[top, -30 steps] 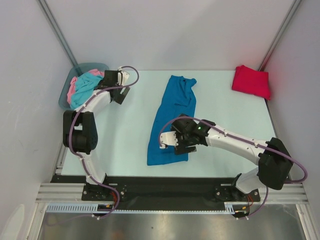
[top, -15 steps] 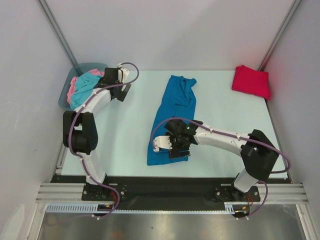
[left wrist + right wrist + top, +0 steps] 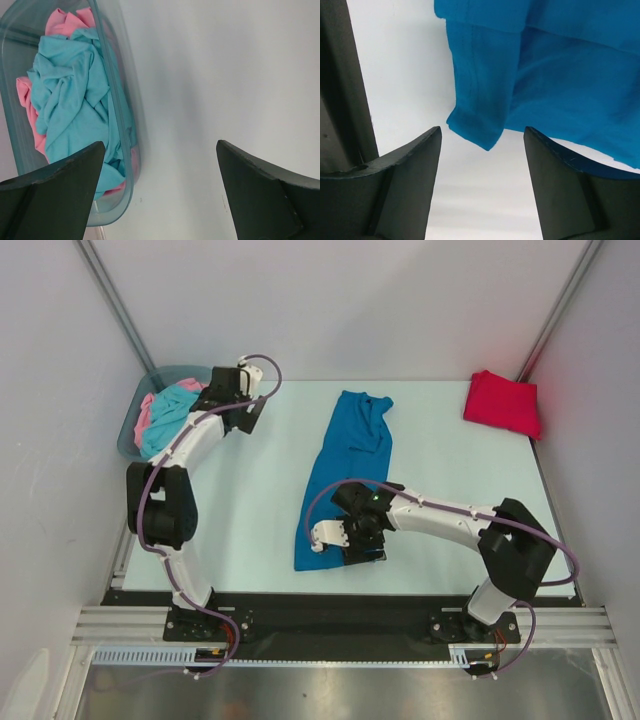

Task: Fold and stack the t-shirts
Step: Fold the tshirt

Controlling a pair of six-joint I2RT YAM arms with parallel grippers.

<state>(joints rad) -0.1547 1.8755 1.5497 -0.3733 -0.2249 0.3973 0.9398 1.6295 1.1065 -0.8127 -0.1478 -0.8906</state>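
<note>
Down at the near hem of the blue t-shirt (image 3: 345, 455), the right gripper (image 3: 482, 150) hangs from a bent wrist, jaws apart either side of a cloth corner. The left gripper (image 3: 160, 170) reaches far-left, jaws wide apart, beside the bin (image 3: 128, 435) holding the turquoise t-shirt (image 3: 165, 420) and pink t-shirt (image 3: 146, 412). The red t-shirt (image 3: 502, 403) lies at the far-right corner of the surface (image 3: 250, 500).
</note>
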